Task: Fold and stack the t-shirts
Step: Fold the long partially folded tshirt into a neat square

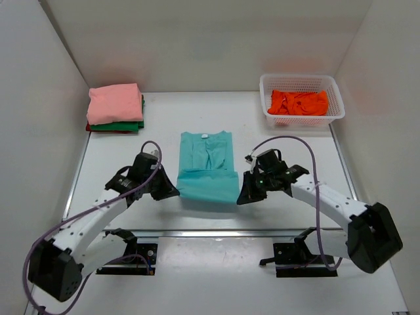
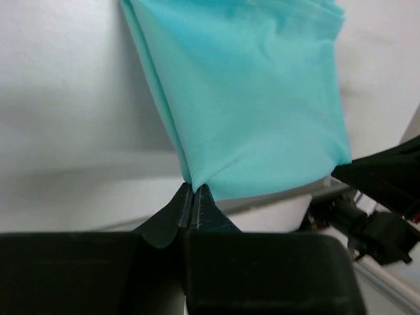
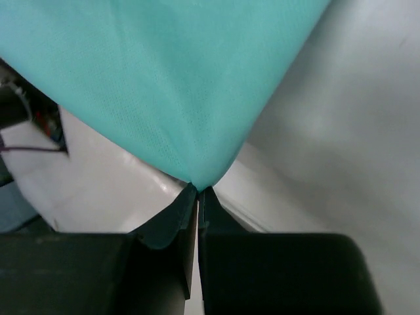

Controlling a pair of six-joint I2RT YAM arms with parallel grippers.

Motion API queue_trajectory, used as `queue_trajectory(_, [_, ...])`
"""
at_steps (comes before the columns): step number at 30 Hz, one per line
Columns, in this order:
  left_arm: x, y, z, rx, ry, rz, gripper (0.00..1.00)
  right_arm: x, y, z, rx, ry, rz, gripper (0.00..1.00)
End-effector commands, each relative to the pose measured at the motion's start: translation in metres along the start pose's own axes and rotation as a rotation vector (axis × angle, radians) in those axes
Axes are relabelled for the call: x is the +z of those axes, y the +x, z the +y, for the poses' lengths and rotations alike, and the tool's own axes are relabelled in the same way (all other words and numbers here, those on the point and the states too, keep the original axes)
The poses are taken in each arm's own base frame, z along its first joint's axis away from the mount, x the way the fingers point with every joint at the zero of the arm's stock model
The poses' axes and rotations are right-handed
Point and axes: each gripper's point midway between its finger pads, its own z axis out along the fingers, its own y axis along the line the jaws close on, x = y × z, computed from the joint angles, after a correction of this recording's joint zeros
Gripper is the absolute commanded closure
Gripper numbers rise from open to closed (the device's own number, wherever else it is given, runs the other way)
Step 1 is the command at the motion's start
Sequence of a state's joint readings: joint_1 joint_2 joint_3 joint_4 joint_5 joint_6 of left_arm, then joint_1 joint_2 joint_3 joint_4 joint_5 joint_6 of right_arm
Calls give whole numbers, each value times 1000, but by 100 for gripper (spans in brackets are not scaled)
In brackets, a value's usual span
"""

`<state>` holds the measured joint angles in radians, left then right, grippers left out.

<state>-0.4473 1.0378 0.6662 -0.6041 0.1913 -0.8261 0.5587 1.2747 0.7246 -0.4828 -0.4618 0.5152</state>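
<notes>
A teal t-shirt [image 1: 207,164] lies in the middle of the table, collar at the far end, its near hem lifted and folded over. My left gripper [image 1: 172,192] is shut on the shirt's near left corner [image 2: 192,180]. My right gripper [image 1: 243,195] is shut on the near right corner [image 3: 197,182]. Both hold the hem a little above the table. A stack of folded shirts [image 1: 115,108], pink on top of green and red, sits at the far left. An orange shirt [image 1: 298,102] lies crumpled in a white basket [image 1: 333,88] at the far right.
White walls close in the table on the left, back and right. A metal rail runs across the table just on the near side of the lifted hem. The right arm's black body [image 2: 384,190] shows at the right of the left wrist view.
</notes>
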Motion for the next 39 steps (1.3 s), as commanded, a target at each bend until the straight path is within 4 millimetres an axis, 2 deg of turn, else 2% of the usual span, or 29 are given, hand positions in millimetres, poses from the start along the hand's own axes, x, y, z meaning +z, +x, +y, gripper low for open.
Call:
queue_trajectory(1, [-28, 28, 4, -56, -24, 62, 100, -23, 33, 8, 16, -48, 86, 99])
queue_trajectory(4, [-41, 31, -6, -70, 15, 61, 100, -37, 28, 18, -7, -80, 76, 100])
queue_trajectory(6, [-48, 21, -15, -81, 43, 37, 100, -43, 22, 19, 5, -81, 79, 100])
queue_trajectory(7, [-48, 17, -18, -81, 43, 36, 100, -47, 12, 27, -14, -97, 54, 100])
queue_trajectory(9, [-53, 4, -29, -54, 57, 15, 100, -53, -4, 29, -9, -104, 31, 100])
queue_trajectory(11, [-47, -7, -32, -33, 39, 15, 100, -58, -24, 35, -14, -108, 6, 100])
queue_trajectory(14, [-41, -35, -37, -66, 57, -19, 100, -59, -59, 29, -9, -98, -28, 100])
queue_trajectory(15, [-41, -43, -40, -51, 66, -34, 100, -60, -64, 29, -10, -94, -27, 100])
queue_trajectory(16, [-38, -55, -44, -67, 71, -38, 100, -61, -80, 28, -16, -95, -46, 100])
queue_trajectory(17, [-32, -65, -38, -69, 47, -41, 100, -65, -93, 33, -36, -99, -65, 100])
queue_trajectory(18, [-27, -74, -43, -55, 45, -33, 100, -63, -101, 28, -18, -91, -61, 100])
queue_trajectory(19, [-30, -89, -49, -56, 56, -57, 100, -62, -120, 24, -17, -81, -82, 100])
queue_trajectory(20, [-21, -95, -44, -59, 30, -42, 100, -66, -136, 29, -32, -94, -103, 100])
queue_trajectory(21, [-14, -108, -46, -57, 24, -44, 100, -60, -146, 23, -15, -78, -98, 100])
queue_trajectory(22, [-14, -121, -53, -53, 42, -59, 100, -57, -165, 22, -13, -84, -107, 100])
queue_trajectory(23, [0, -129, -47, -63, 15, -52, 100, -64, -188, 27, -31, -90, -151, 100])
queue_trajectory(24, [12, -141, -45, -68, -1, -52, 100, -49, -198, 16, -4, -75, -132, 100])
queue_trajectory(25, [14, -157, -51, -73, 18, -77, 100, -43, -222, 14, -8, -75, -155, 100])
queue_trajectory(26, [30, -168, -40, -91, -16, -81, 98, -43, -243, 15, -24, -66, -195, 100])
queue_trajectory(27, [43, -176, -38, -102, -26, -72, 76, -35, -264, 10, -22, -53, -214, 91])
queue_trajectory(28, [54, -189, -36, -125, -27, -78, 30, -29, -286, -2, -10, -29, -242, 77])
queue_trajectory(29, [54, -204, -38, -125, -16, -114, 27, -14, -290, -14, 10, -10, -221, 66])
queue_trajectory(30, [62, -213, -38, -117, -13, -128, 26, -24, -308, -11, -2, 7, -270, 59])
queue_trajectory(31, [64, -225, -35, -117, -25, -145, 19, -17, -313, -20, 7, 26, -269, 51])
queue_trajectory(32, [61, -239, -38, -105, -20, -184, 2, -20, -321, -23, 4, 32, -284, 46])
queue_trajectory(35, [61, -249, -41, -77, 12, -210, 1, -31, -326, -30, 12, 40, -311, 44])
queue_trajectory(37, [58, -244, -39, -84, 60, -208, 1, -28, -311, -38, 23, 45, -282, 45])
queue_trajectory(38, [63, -234, -39, -86, 84, -187, 2, -36, -309, -38, 21, 44, -293, 45])
queue_trajectory(39, [59, -232, -44, -76, 115, -192, 1, -32, -298, -42, 37, 43, -269, 46])
